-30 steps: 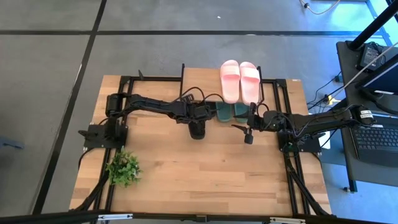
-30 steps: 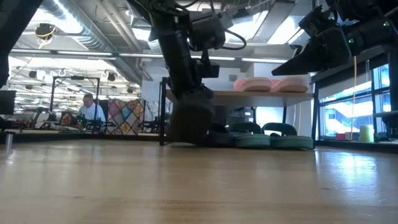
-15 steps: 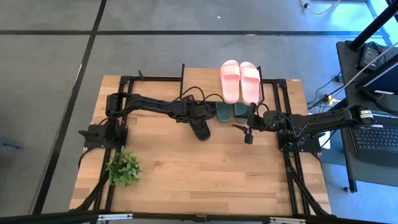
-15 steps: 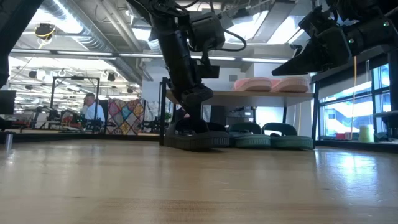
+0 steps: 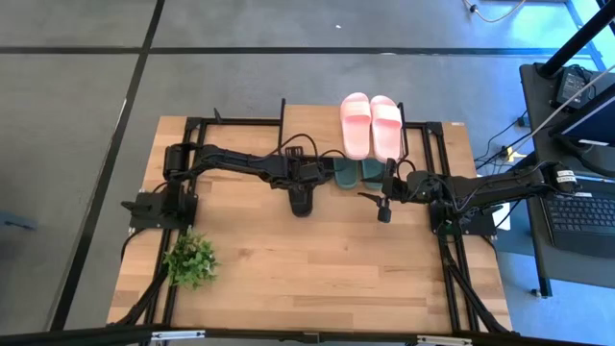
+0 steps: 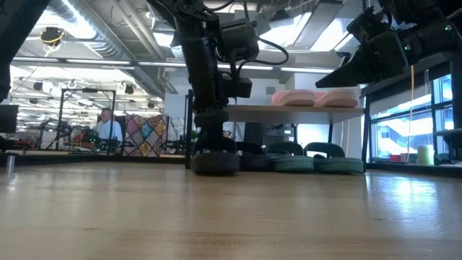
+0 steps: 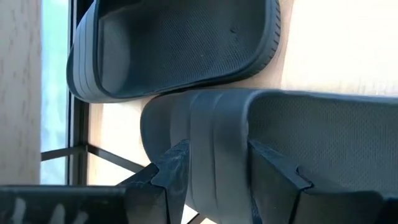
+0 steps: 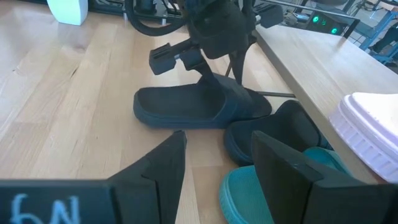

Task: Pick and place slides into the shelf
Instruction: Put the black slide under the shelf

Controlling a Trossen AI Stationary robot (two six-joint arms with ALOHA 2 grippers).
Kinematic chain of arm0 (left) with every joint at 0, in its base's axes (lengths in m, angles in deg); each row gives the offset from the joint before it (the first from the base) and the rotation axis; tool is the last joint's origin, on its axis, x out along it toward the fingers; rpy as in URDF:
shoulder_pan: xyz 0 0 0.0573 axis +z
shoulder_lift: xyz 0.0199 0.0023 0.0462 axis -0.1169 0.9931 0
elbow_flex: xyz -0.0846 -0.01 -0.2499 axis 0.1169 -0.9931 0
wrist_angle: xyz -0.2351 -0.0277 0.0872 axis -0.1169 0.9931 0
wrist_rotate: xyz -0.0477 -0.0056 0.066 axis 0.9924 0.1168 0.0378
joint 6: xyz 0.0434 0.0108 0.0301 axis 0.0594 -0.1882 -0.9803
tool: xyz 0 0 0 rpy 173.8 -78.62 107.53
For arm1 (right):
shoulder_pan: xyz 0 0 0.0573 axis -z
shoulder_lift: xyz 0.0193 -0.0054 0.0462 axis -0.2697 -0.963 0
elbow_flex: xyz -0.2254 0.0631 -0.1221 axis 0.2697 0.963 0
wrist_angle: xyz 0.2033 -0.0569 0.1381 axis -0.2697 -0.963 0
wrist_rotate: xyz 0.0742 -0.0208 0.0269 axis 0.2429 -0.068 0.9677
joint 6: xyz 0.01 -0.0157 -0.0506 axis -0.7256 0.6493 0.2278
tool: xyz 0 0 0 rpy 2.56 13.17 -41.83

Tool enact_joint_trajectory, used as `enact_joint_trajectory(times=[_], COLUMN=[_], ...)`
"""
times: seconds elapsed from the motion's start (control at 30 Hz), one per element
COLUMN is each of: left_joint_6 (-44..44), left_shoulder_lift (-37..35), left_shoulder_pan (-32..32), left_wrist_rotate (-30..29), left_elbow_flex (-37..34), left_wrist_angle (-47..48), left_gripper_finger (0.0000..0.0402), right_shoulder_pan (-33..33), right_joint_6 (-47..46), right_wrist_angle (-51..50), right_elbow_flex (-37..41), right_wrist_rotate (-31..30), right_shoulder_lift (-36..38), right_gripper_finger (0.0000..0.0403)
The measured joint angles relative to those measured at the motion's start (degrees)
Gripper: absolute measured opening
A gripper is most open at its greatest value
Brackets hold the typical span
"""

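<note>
From the low view the bare tabletop (image 6: 231, 217) fills the foreground. Then comes my left gripper (image 6: 214, 137), set down on a black slide (image 6: 215, 163) lying flat on the table at the shelf (image 6: 289, 110) front. Left wrist view adds what the low one hides: the fingers (image 7: 174, 171) straddle that slide's strap, spread, not squeezing it, and a second black slide (image 7: 180, 46) lies just beyond, partly under the shelf. Right wrist view gives the side-on look: the first black slide flat on the wood, second black one tucked beside a green slide (image 8: 249, 193).

High view shows the green pair (image 5: 357, 174) half under the shelf board, and the pink pair (image 5: 372, 124) on top of it, side by side. Low view confirms pink on the board, green underneath on the table.

My right gripper (image 5: 383, 207) hangs off the table beside the shelf front, fingers apart, holding nothing. A small plant (image 5: 191, 259) sits at the near left.

Farthest back, low view only: a seated person (image 6: 107, 128) in the room.
</note>
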Motion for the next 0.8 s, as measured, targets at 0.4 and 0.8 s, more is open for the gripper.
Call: enact_joint_trajectory(times=[0.4, 0.8], left_joint_6=[0.67, 3.54], left_shoulder_lift=[-0.17, -0.19], left_shoulder_pan=[0.00, -1.51], left_wrist_rotate=[8.47, 6.52], left_elbow_flex=[0.00, 0.02], left_wrist_angle=[-0.07, 0.19], left_gripper_finger=[0.0147, 0.0147], right_shoulder_pan=[-0.01, -0.01], right_joint_6=[-1.42, -1.42], right_wrist_angle=[0.00, 0.00], right_elbow_flex=[0.00, 0.00], right_wrist_rotate=[0.00, 0.00], right_shoulder_lift=[0.00, 0.00], right_gripper_finger=[0.0184, 0.0184])
